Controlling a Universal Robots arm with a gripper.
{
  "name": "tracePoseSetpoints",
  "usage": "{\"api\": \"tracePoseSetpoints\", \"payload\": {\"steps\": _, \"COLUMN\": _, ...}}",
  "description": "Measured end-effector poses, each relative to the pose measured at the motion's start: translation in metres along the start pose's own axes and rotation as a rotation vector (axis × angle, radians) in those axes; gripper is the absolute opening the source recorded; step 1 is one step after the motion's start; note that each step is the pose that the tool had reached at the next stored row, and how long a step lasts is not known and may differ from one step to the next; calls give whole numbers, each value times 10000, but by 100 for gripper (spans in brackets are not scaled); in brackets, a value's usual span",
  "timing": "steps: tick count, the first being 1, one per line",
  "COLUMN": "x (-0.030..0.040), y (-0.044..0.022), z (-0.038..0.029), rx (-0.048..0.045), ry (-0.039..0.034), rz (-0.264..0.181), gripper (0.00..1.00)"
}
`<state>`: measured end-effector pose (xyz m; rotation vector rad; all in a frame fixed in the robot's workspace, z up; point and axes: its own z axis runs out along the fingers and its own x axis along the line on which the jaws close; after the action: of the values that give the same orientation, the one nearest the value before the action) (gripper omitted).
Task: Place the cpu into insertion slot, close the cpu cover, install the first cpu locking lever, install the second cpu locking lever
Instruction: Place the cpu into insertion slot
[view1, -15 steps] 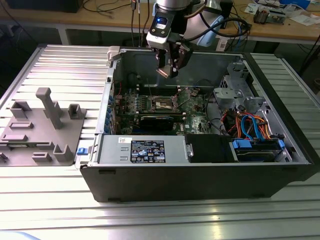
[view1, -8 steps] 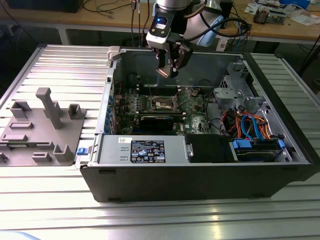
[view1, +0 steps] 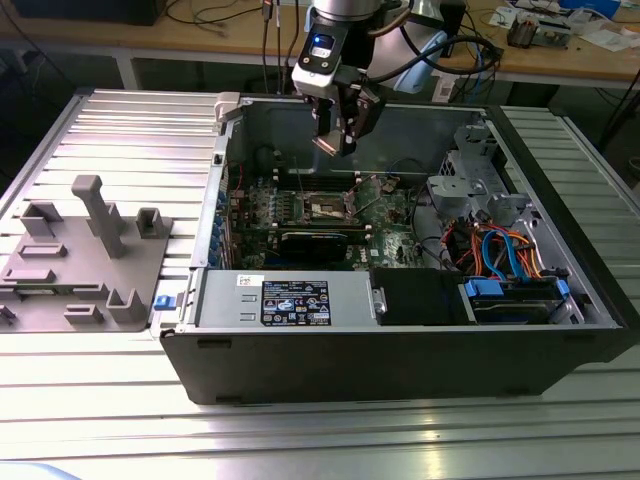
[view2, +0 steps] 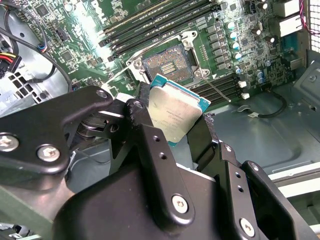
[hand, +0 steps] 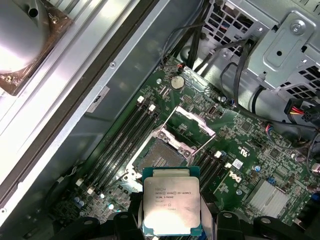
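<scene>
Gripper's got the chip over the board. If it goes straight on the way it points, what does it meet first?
Most likely the open socket. The gripper points down at the board with the chip clamped, and the socket's cover is raised. Depth is unclear, so the socket's rim could touch first.

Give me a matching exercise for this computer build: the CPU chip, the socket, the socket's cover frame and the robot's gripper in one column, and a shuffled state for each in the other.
Things:
1. small flat square silvery-grey cpu
2. square dark-centred insertion slot with a silvery rim
3. thin silvery metal cpu cover frame
4. dark gripper

States:
A. swung up, open
B. pinched by its edges, in the air
C. bare, nothing seated in it
D. shut on a chip, above the black computer case

Pairs: 1-B, 2-C, 3-A, 4-D
</scene>
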<state>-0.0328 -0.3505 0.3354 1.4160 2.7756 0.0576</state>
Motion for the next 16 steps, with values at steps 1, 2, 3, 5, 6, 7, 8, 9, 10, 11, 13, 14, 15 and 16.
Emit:
{"api": "tracePoseSetpoints", "payload": {"steps": 1, "x": 0, "y": 0, "z": 0, "rx": 0, "ry": 0, "rz": 5, "gripper": 54}}
{"api": "tracePoseSetpoints", "payload": {"steps": 2, "x": 0, "y": 0, "z": 0, "rx": 0, "ry": 0, "rz": 13, "gripper": 54}}
{"api": "tracePoseSetpoints", "payload": {"steps": 3, "x": 0, "y": 0, "z": 0, "rx": 0, "ry": -1, "rz": 18, "gripper": 54}}
{"api": "tracePoseSetpoints", "payload": {"steps": 5, "x": 0, "y": 0, "z": 0, "rx": 0, "ry": -1, "rz": 29, "gripper": 54}}
{"api": "tracePoseSetpoints", "payload": {"steps": 6, "x": 0, "y": 0, "z": 0, "rx": 0, "ry": -1, "rz": 36, "gripper": 54}}
{"api": "tracePoseSetpoints", "payload": {"steps": 7, "x": 0, "y": 0, "z": 0, "rx": 0, "ry": -2, "rz": 42, "gripper": 54}}
{"api": "tracePoseSetpoints", "payload": {"steps": 8, "x": 0, "y": 0, "z": 0, "rx": 0, "ry": -2, "rz": 47, "gripper": 54}}
{"api": "tracePoseSetpoints", "payload": {"steps": 9, "x": 0, "y": 0, "z": 0, "rx": 0, "ry": -2, "rz": 53, "gripper": 54}}
{"api": "tracePoseSetpoints", "payload": {"steps": 10, "x": 0, "y": 0, "z": 0, "rx": 0, "ry": -2, "rz": 59, "gripper": 54}}
{"api": "tracePoseSetpoints", "payload": {"steps": 11, "x": 0, "y": 0, "z": 0, "rx": 0, "ry": -3, "rz": 71, "gripper": 54}}
{"api": "tracePoseSetpoints", "payload": {"steps": 13, "x": 0, "y": 0, "z": 0, "rx": 1, "ry": -4, "rz": 90, "gripper": 54}}
{"api": "tracePoseSetpoints", "payload": {"steps": 14, "x": 0, "y": 0, "z": 0, "rx": 1, "ry": -4, "rz": 96, "gripper": 54}}
{"api": "tracePoseSetpoints", "payload": {"steps": 15, "x": 0, "y": 0, "z": 0, "rx": 1, "ry": -5, "rz": 102, "gripper": 54}}
{"api": "tracePoseSetpoints", "payload": {"steps": 16, "x": 0, "y": 0, "z": 0, "rx": 1, "ry": -5, "rz": 108, "gripper": 54}}
